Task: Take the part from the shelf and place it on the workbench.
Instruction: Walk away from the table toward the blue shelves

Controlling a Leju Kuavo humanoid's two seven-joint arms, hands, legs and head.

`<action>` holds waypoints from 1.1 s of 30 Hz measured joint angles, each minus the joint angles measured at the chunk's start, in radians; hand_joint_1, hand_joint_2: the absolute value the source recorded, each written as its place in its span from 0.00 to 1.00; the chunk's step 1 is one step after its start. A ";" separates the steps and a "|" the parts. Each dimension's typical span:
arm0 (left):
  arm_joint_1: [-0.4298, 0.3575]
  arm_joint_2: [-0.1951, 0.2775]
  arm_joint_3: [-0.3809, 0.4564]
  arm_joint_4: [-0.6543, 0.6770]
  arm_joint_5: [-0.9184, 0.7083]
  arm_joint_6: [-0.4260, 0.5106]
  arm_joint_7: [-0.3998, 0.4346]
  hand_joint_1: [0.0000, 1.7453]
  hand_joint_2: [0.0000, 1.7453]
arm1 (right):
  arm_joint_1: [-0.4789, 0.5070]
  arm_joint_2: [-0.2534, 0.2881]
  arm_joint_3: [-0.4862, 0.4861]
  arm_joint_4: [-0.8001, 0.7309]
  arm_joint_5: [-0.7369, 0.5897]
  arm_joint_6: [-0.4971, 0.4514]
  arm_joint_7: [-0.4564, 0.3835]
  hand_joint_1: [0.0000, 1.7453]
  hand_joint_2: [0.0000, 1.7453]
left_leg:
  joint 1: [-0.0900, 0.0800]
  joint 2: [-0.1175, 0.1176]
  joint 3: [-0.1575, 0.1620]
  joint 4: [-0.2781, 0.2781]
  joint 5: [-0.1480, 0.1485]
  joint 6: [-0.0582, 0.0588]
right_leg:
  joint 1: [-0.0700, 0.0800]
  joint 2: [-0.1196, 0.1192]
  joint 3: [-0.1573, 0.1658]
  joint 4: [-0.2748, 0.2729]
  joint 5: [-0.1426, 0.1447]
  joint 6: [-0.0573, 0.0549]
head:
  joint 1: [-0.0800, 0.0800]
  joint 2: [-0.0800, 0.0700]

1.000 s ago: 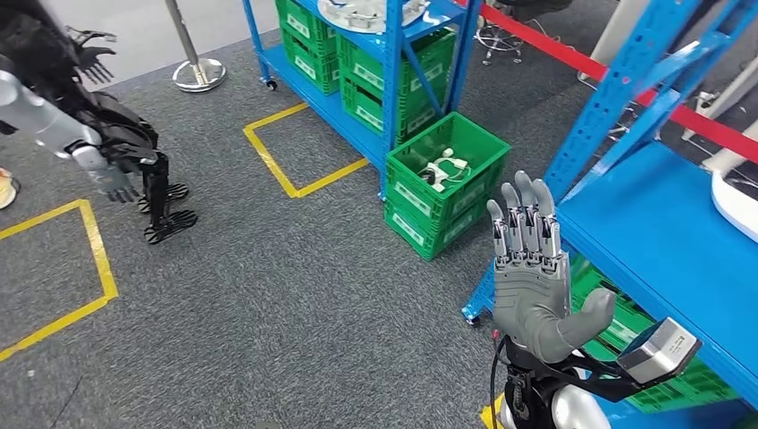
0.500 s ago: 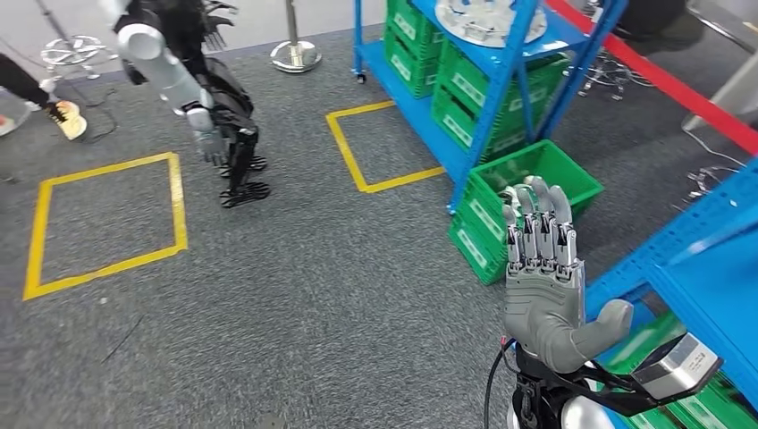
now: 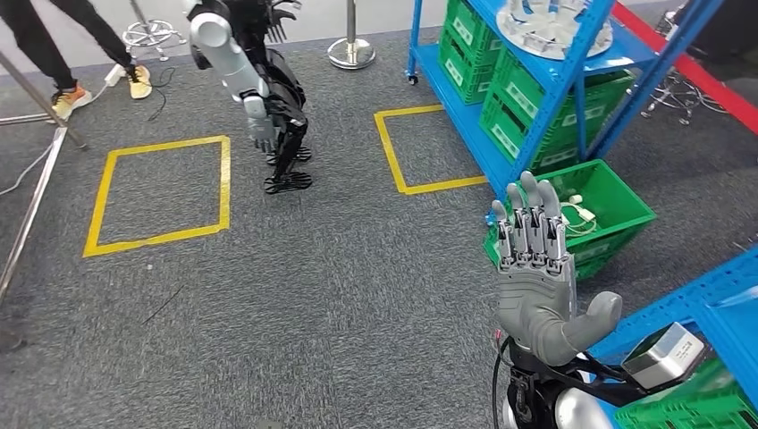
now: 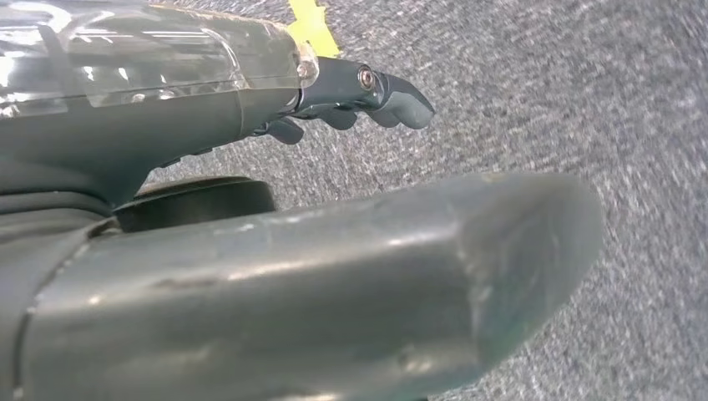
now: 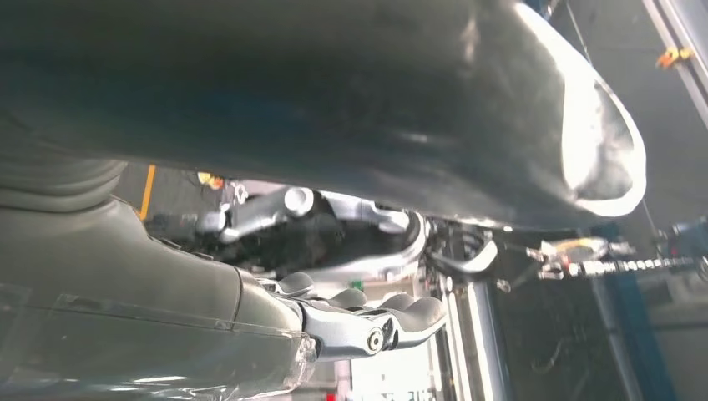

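Right robot hand [image 3: 536, 286]: raised upright over the grey carpet [image 3: 295, 304], fingers straight and together, thumb out, holding nothing. Left robot hand [image 4: 275, 251]: over carpet, thumb and fingers apart, nothing held. Part [image 3: 554, 22]: pale round piece on the blue shelf [image 3: 527, 98], well apart from both hands. Green crate [image 3: 617, 210] on the floor beside the shelf. Second robot [image 3: 259, 89] standing farther off.

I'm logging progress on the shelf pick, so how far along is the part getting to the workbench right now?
Nothing shows a part delivered. The right robot hand is raised, flat and holding nothing; the left robot hand holds nothing either. A round clear part lies on the blue shelf. Empty hands fit heading for a pick or coming back from a drop-off; no workbench is visible to settle which.
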 joint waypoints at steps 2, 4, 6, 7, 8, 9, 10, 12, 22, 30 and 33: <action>-0.001 -0.001 0.000 0.000 0.000 0.000 0.000 0.00 0.00 | -0.002 0.000 0.000 0.000 0.001 0.001 0.000 0.00 0.00 | -0.004 0.038 0.045 -0.082 0.022 0.008 | 0.000 -0.016 0.001 0.015 -0.014 0.017 | -0.006 0.000; 0.000 -0.001 0.000 0.000 0.000 0.000 0.000 0.00 0.00 | -0.004 0.000 0.001 -0.001 0.002 0.003 0.001 0.00 0.00 | -0.009 0.032 0.046 -0.091 0.019 0.030 | 0.001 -0.029 0.004 0.020 -0.020 0.026 | -0.003 0.000; 0.000 -0.001 0.000 0.000 -0.001 0.000 0.000 0.00 0.00 | -0.005 0.001 0.001 -0.001 0.004 0.004 0.001 0.00 0.00 | -0.010 0.009 0.044 -0.090 0.019 0.046 | -0.004 -0.026 0.006 0.026 -0.033 0.033 | 0.004 0.000; -0.001 0.000 0.000 0.000 0.000 0.000 0.000 0.00 0.00 | -0.004 0.000 0.001 -0.001 0.005 0.005 0.001 0.00 0.00 | -0.010 -0.004 0.043 -0.091 0.021 0.051 | -0.006 -0.009 -0.003 0.051 -0.053 0.035 | 0.007 0.000; -0.002 0.000 0.000 0.000 0.000 0.000 -0.001 0.00 0.00 | -0.003 0.000 0.001 -0.001 0.006 0.005 0.001 0.00 0.00 | -0.011 -0.017 0.044 -0.092 0.022 0.057 | -0.006 0.015 -0.022 0.096 -0.083 0.036 | 0.011 0.000; -0.003 0.000 0.000 0.000 0.000 0.000 -0.001 0.00 0.00 | -0.002 0.000 0.001 -0.001 0.007 0.005 0.002 0.00 0.00 | -0.013 -0.030 0.043 -0.092 0.023 0.061 | -0.006 0.040 -0.050 0.162 -0.120 0.035 | 0.017 0.000; -0.003 0.000 0.000 0.000 0.000 0.000 -0.001 0.00 0.00 | -0.001 -0.001 0.001 -0.001 0.008 0.005 0.002 0.00 0.00 | -0.016 -0.044 0.043 -0.092 0.024 0.066 | -0.004 0.055 -0.083 0.234 -0.152 0.032 | 0.022 0.000; -0.003 0.000 0.000 0.000 0.000 0.000 -0.001 0.00 0.00 | 0.000 -0.001 0.001 0.000 0.009 0.005 0.002 0.00 0.00 | -0.023 -0.075 0.043 -0.092 0.025 0.072 | 0.001 0.067 -0.127 0.320 -0.169 0.022 | 0.032 0.000; 0.001 -0.003 0.000 0.000 -0.002 0.000 -0.001 0.00 0.00 | -0.009 0.000 0.002 -0.001 0.011 0.009 0.002 0.00 0.00 | -0.030 -0.134 0.020 -0.076 0.027 0.048 | 0.018 0.111 -0.012 0.016 -0.003 -0.025 | 0.036 0.000; 0.000 0.002 0.000 0.000 -0.003 0.000 -0.002 0.00 0.00 | -0.001 0.001 0.000 0.002 -0.050 0.029 -0.018 0.00 0.00 | 0.002 -0.044 -0.018 0.043 -0.020 0.002 | 0.007 0.050 -0.006 0.012 -0.003 -0.011 | 0.009 0.000; 0.000 0.003 0.000 0.000 -0.004 0.000 -0.002 0.00 0.00 | -0.001 0.001 0.000 0.002 -0.054 0.033 -0.023 0.00 0.00 | 0.003 -0.037 0.054 -0.083 0.013 0.010 | 0.006 0.049 -0.012 0.034 -0.020 0.009 | -0.002 0.000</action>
